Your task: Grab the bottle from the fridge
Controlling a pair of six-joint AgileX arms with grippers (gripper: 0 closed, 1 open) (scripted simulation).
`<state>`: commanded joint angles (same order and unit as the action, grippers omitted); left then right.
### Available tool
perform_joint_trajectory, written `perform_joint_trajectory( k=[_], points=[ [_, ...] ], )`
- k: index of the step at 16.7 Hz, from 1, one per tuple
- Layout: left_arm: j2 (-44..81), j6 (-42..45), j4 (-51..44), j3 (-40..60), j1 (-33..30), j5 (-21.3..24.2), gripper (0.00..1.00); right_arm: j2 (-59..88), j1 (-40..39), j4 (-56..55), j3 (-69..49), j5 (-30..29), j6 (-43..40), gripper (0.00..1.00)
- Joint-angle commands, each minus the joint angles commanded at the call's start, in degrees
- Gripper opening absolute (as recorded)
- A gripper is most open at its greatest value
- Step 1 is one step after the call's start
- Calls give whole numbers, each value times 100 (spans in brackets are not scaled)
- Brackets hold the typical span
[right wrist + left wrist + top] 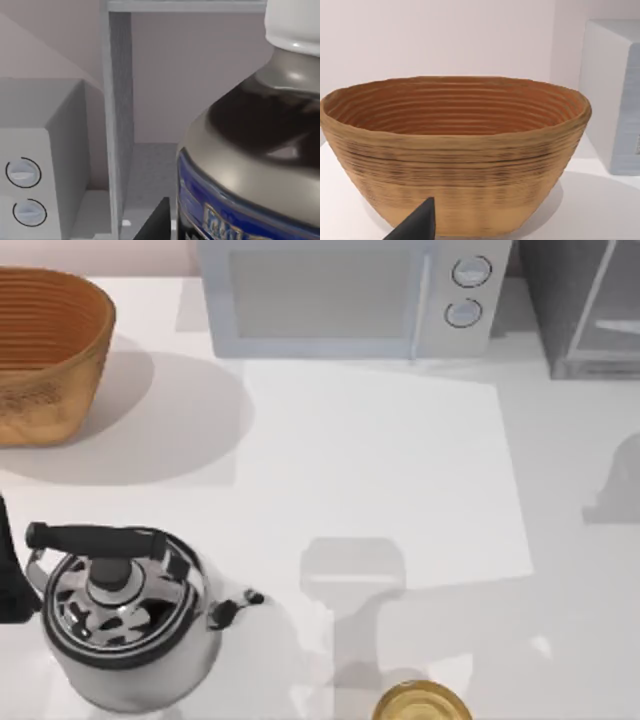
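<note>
Claw, right (155,222): at the mouth of the fridge, at the far right corner of the bench. A dark tip of it shows just beside the bottle. Whether it is apart or clamped on the bottle cannot be told.

Claw, left (415,227): parked by the bench's left edge, facing the basket. Its state cannot be told either.

Bench (380,470): white, flat, carries all items below.

Fridge (585,310): dark grey cabinet with light frame edges. The right wrist view looks into its pale inner compartment.

Microwave (340,295): light grey, two round dials, along the far edge and just beside the fridge.

Basket (45,350): woven, brown, oval, at the far left corner.

Kettle (120,615): polished steel with a black handle, at the near left corner.

Round golden-yellow object (422,702): at the near edge, about mid-bench, partly cut off.

Bottle (260,150): white cap, greyish shoulder, dark body, blue label band. It stands at the fridge opening, close against the right claw. Its long axis is near upright, cap uppermost, with a slight lean.

Governing relation, as a judgement: the right arm is far nearer. With the bottle upright and this close, the pull should run straight out of the fridge, clear of its frame.
</note>
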<state>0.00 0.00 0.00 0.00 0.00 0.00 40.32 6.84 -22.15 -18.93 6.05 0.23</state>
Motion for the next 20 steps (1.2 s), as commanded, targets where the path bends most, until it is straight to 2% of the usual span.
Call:
perform_joint_trajectory(
  k=[5, 9, 17, 20],
  points=[
    [0, 0, 0, 0, 0, 0, 100, -2645, -408, 1399, 1207, -364, 0, 0],
    [0, 0, 0, 0, 0, 0, 100, -3801, -632, 2071, 1774, -559, -17, 0],
    [0, 0, 0, 0, 0, 0, 100, -4001, -674, 2199, 1883, -604, -12, 0],
    [0, 0, 0, 0, 0, 0, 100, -3710, -1048, 1877, 1869, -978, -19, 0]
  ],
)
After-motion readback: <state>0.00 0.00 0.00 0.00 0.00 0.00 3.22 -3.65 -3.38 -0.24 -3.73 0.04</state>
